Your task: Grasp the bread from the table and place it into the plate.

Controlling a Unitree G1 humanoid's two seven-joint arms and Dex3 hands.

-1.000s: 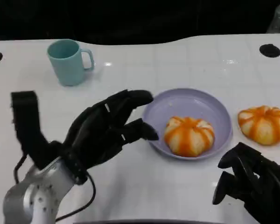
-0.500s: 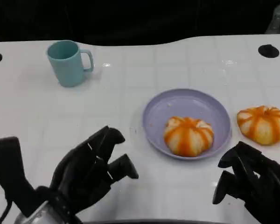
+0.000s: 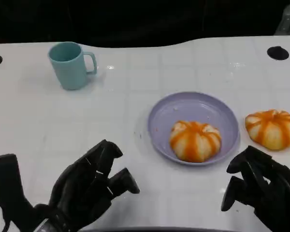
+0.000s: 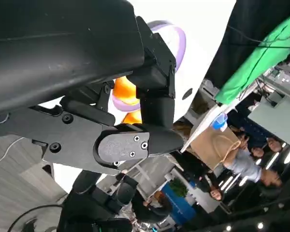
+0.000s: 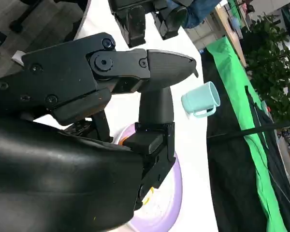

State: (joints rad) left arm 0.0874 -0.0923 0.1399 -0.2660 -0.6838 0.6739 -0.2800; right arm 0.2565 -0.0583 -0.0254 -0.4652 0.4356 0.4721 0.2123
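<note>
My left hand (image 3: 89,186) and right hand (image 3: 258,191) rest unladen, fingers apart. One bread (image 3: 195,140) sits in the plate (image 3: 183,108) between them; another bread (image 3: 271,128) lies on the tabletop (image 3: 135,87) just beyond my right hand.

A teal mug (image 3: 70,64) stands upright at the white table's (image 3: 135,96) far left.
</note>
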